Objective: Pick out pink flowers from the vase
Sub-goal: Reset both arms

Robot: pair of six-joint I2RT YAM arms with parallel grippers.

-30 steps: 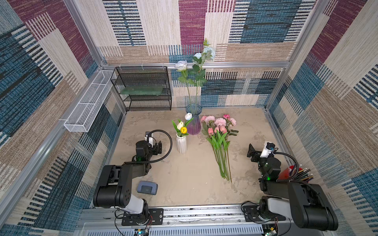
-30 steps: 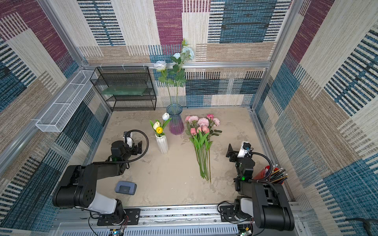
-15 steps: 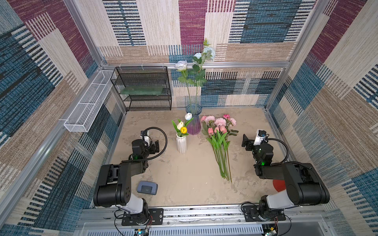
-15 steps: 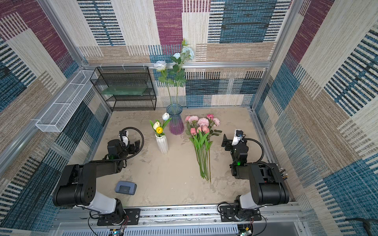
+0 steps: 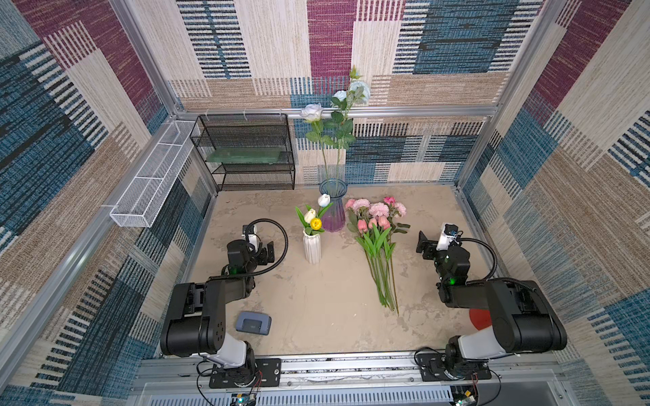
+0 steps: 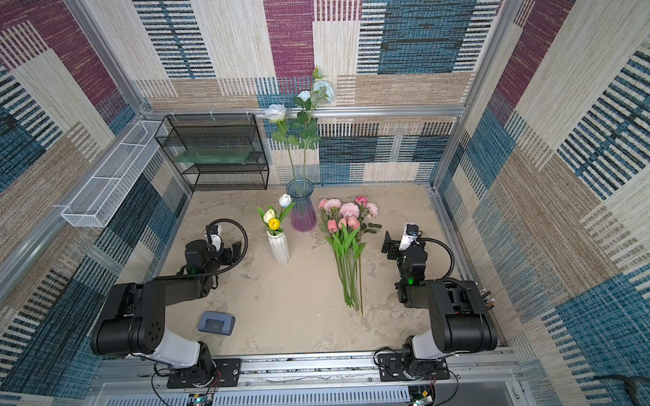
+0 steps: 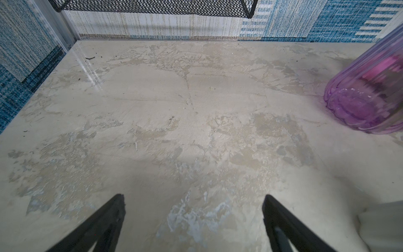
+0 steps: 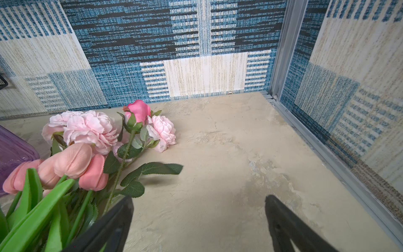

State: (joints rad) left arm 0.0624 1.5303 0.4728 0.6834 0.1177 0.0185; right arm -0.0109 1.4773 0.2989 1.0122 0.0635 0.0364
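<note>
Lying flat on the beige table (image 5: 316, 309), the pink flowers (image 5: 377, 228) form one bunch just beside the purple glass vase (image 5: 332, 212), on the right arm's side. Their blooms point toward the back wall and their green stems run toward the front rail. The bunch comprises ruffled pale-pink peonies, one hot-pink rose and salmon-pink tulips, all outside the vase. The vase stands upright and holds only pale blue-white roses (image 5: 339, 105) on tall stems. A white ribbed vase (image 5: 312, 247) with white and yellow tulips (image 5: 314, 218) stands just in front of it, toward the left arm. The left gripper (image 7: 194, 197) faces bare table, jaws spread wide and empty, with the base of the purple vase at the edge of its wrist view. The right gripper (image 8: 198, 198) is near the bunch but apart from it in both top views, jaws likewise wide and gripping nothing. A black mesh shelf (image 5: 246, 151) stands against the back wall, a white wire basket (image 5: 151, 182) hangs on the left wall, and a small grey-blue case (image 5: 253, 323) lies near the left arm's base.
</note>
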